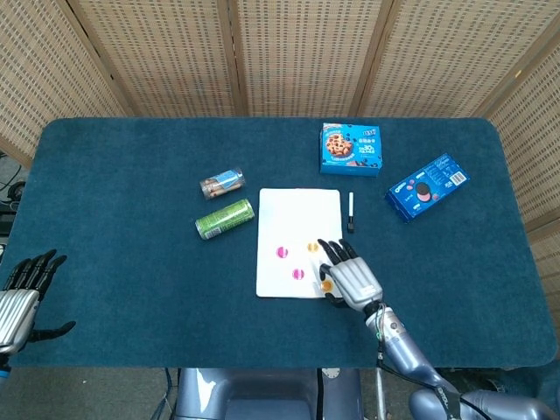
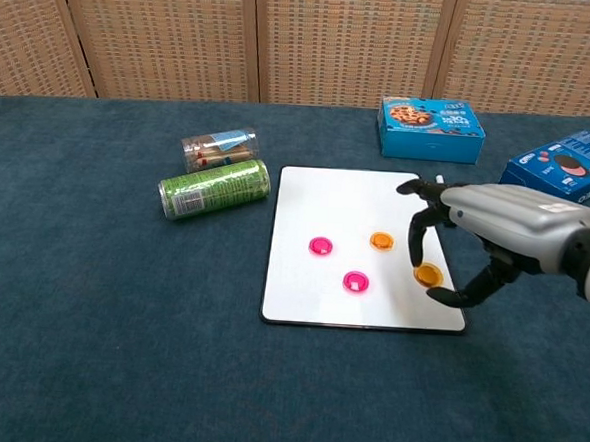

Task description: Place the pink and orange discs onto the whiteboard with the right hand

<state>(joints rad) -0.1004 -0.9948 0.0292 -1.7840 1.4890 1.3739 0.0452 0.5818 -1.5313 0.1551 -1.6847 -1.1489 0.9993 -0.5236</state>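
The whiteboard lies flat at the table's middle. On it rest two pink discs, also seen in the chest view as pink discs, and one orange disc. My right hand hovers over the board's lower right part, pinching a second orange disc between thumb and a finger. My left hand hovers at the table's near left edge, fingers apart and holding nothing.
A green can and a clear tube lie left of the board. A black marker lies by its right edge. Two blue cookie boxes sit at the back right.
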